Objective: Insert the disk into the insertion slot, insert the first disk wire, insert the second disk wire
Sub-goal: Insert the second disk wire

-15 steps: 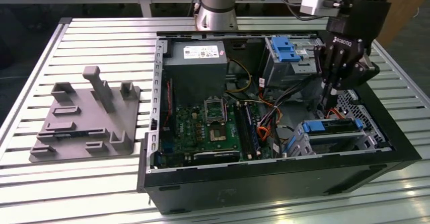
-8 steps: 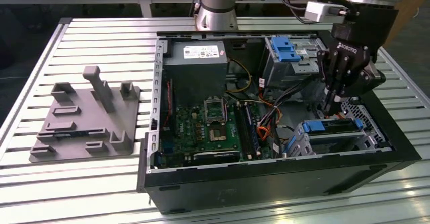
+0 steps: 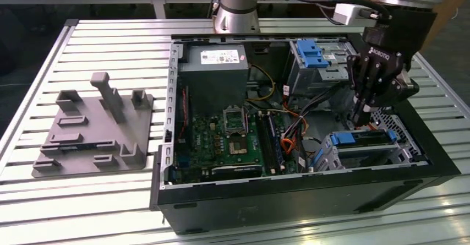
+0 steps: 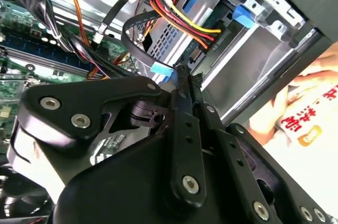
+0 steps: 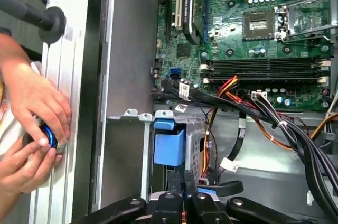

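Note:
The disk, silver in its blue carrier, lies inside the insertion slot, the low perforated bay at the case's front corner on the exterior view's right. A red, yellow and black disk wire runs into the disk's end. My gripper hangs point-down just behind the bay, shut, and at its tip is the blue plug of a black disk wire, close to the disk's end. In the first wrist view the gripper stands right over the carrier.
The open computer case sits on a slatted metal table, with a motherboard, loose cables and a taller grey cage with a blue latch inside. A grey fixture is at the exterior view's left. A person's hands rest beside the case.

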You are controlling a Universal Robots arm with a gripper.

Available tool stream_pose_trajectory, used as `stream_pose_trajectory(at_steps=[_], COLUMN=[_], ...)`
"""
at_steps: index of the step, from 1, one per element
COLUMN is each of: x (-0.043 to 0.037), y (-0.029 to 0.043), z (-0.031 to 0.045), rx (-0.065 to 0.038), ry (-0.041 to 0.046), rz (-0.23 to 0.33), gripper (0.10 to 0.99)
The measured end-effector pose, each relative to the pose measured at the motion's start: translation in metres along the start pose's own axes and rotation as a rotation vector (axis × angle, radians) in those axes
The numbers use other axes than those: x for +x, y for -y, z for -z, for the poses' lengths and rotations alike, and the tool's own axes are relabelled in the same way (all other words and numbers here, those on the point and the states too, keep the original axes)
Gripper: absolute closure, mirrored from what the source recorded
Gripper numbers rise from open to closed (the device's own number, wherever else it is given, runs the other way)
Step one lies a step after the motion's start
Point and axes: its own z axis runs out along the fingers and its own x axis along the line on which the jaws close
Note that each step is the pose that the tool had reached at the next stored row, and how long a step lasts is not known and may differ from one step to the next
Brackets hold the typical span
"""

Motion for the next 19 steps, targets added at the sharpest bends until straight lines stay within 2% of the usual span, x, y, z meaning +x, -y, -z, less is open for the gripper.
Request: stream_pose_trajectory(at_steps=[4,6,10,14,17,19], x=[0.0001,0.0004,0.0019,0.0025,0.0033,0.0052], y=[0.0001,0.0019,0.0116,0.0128,0.0128,0.0129], z=[0.0,-0.0001,0.0003,0.0002,-0.0002,-0.0008], rx=[-0.012,-0.013,-0.013,-0.018,-0.021,-0.021], ry=[0.0051,0.0081,0.0155,0.0235,0.035,0.0462], rz=[-0.031,-0.034,-0.033,-0.048,-0.055,-0.054], gripper=[0.941,0.941,0.941,0.941,0.941,0.941])
